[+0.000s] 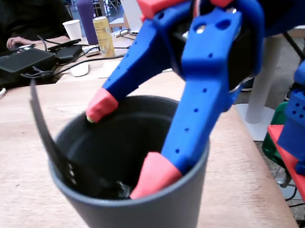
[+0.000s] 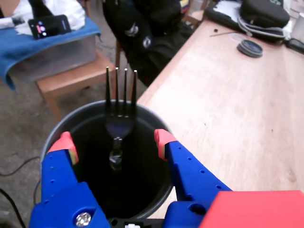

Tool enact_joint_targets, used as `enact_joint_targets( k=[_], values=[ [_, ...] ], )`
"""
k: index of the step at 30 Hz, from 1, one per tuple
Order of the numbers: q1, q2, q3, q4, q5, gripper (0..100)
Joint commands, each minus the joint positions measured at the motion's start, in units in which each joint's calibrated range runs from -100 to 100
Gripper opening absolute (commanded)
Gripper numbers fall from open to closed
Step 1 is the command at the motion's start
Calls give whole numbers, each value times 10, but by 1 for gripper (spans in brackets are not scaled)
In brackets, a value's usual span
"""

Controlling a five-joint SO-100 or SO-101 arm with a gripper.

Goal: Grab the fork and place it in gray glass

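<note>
Blue printed plastic with salmon-red tips makes up the jaws of the gripper (image 2: 114,141), which stand wide apart over the mouth of the gray glass (image 1: 154,219), clamped on nothing; in the fixed view one tip dips just inside the near rim and the other rests at the far rim.

The fork (image 2: 118,118) already stands inside the glass, handle down in the dark of it, its four slim tines rising above the far rim in the wrist view; it leans on the wall, free of both jaws. I judge the placing done, so the step in hand is the retreat: lift straight up with the jaws kept apart, clear of the leaning fork and the rim, since a sideways brush could tip this tall, narrow-based glass, which seems to stand close to the table (image 2: 228,109) edge, though the views are too tight to be sure.

The glass is matte, dark, thick-rimmed; the fork is thin, shiny metal; the table is pale wood. Farther back stand a gold can (image 1: 103,36) and a white paper cup (image 1: 72,29).
</note>
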Motion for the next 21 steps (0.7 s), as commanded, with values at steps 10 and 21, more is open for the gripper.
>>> enact_joint_targets(
  k=[10, 21],
  values=[
    [40, -76, -26, -6, -2, 38],
    [49, -13, -234, -3, 4, 37]
  ],
)
